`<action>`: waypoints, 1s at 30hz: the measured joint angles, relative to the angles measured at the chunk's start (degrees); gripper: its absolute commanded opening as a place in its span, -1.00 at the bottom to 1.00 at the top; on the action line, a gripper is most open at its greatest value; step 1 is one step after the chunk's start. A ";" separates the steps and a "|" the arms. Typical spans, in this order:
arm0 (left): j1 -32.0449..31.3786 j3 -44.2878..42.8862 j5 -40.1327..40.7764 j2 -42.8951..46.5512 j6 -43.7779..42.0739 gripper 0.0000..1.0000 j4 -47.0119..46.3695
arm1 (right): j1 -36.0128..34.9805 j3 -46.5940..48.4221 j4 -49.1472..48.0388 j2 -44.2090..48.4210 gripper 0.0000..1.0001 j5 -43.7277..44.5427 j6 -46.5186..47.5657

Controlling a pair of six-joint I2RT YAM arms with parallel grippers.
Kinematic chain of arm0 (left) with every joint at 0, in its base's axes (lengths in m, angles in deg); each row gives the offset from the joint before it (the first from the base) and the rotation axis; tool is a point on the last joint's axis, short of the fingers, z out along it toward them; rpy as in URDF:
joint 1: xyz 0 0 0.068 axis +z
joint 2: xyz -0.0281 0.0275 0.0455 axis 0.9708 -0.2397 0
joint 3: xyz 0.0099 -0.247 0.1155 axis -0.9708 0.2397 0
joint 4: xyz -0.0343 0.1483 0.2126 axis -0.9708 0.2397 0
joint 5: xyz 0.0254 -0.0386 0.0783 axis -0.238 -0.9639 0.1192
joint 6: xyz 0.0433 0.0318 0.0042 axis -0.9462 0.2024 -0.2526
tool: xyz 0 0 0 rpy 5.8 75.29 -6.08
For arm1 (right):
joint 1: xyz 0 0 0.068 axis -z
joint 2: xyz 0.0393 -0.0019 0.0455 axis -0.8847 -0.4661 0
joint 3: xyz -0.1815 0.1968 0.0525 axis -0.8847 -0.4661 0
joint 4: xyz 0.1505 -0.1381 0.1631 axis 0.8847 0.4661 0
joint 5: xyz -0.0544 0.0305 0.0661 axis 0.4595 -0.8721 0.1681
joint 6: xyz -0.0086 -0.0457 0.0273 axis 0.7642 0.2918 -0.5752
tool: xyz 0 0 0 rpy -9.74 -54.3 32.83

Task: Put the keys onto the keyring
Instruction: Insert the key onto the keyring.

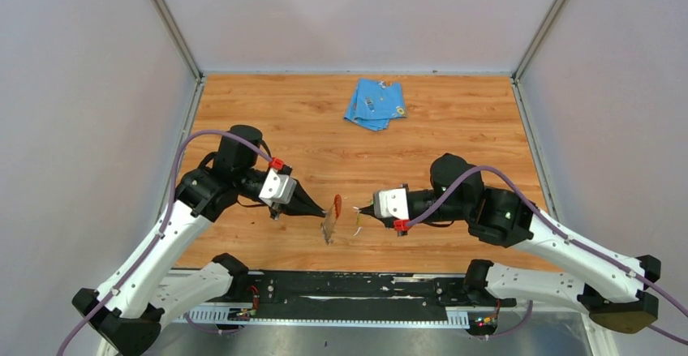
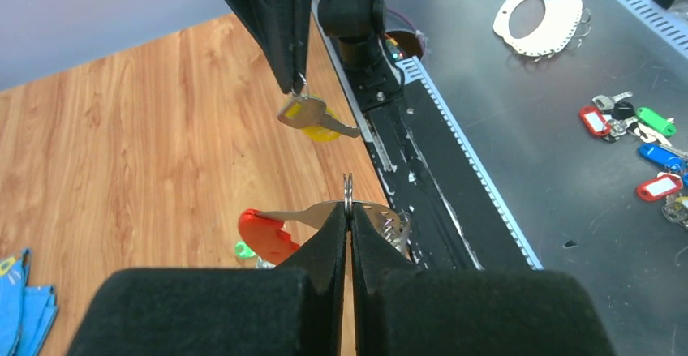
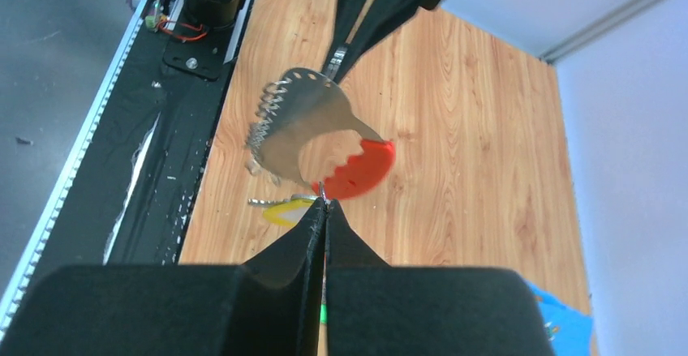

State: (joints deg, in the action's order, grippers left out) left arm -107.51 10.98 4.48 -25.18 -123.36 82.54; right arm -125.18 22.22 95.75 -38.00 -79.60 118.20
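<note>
Left gripper (image 2: pixel 349 210): jaws closed tight on the top edge of the keyring (image 2: pixel 312 212), held in the air above the table (image 1: pixel 454 129)
Keyring position: silvery plate with its red strip at one end, between the two grippers
Right gripper (image 3: pixel 325 208): jaws pinched shut on the small loop of the yellow key (image 3: pixel 284 209), which dangles just beside the keyring
Green key (image 2: pixel 242 249): only a green head shows on the wood, partly hidden by the red strip
Blue cloth (image 1: pixel 375 103): folded, far side, well apart; print too small to read
Spare tagged keys (image 2: pixel 595 120): red, green and blue tags on the grey surface beyond the table edge; tag writing not legible
White oval plate (image 2: pixel 539 19): same grey surface
</note>
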 measured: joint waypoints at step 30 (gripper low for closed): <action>-3.72 -6.62 -8.00 -5.40 -4.66 -1.00 0.20 | -11.80 4.98 -2.47 -2.91 -0.99 10.36 19.10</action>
State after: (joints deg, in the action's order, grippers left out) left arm -111.22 4.36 -3.52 -30.58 -128.01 82.74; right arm -136.98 27.20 93.28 -40.90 -69.24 137.30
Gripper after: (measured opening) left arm 0.005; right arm 0.009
